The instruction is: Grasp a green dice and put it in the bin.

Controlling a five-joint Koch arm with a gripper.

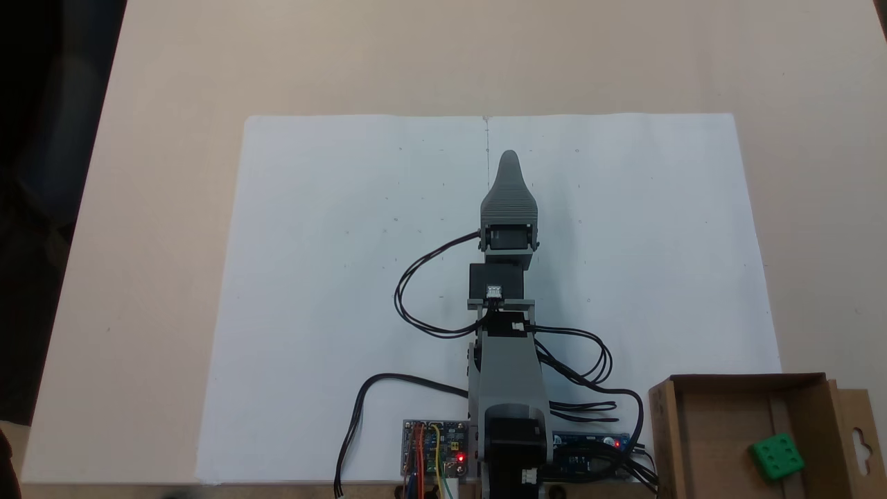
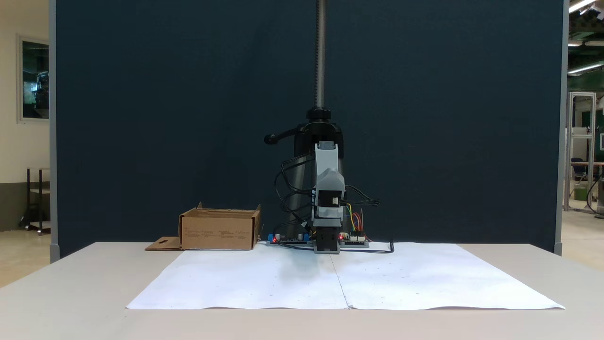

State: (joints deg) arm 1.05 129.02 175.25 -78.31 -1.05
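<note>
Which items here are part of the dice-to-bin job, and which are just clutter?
Job items:
- green dice, already lying inside the bin
- bin, the cardboard box beside the arm's base
- gripper, carrying nothing, over the paper

Just lying about:
- white paper sheet
- controller boards with red lights
- black cables
- dark blue backdrop

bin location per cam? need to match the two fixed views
A fixed view from above: the bin sits at the bottom right corner, right of the arm's base, with the green dice inside.
A fixed view from the front: the bin stands left of centre at the table's far edge, left of the arm; its inside is hidden.
Shared landmark: the white paper sheet, whose corner the bin adjoins.
</note>
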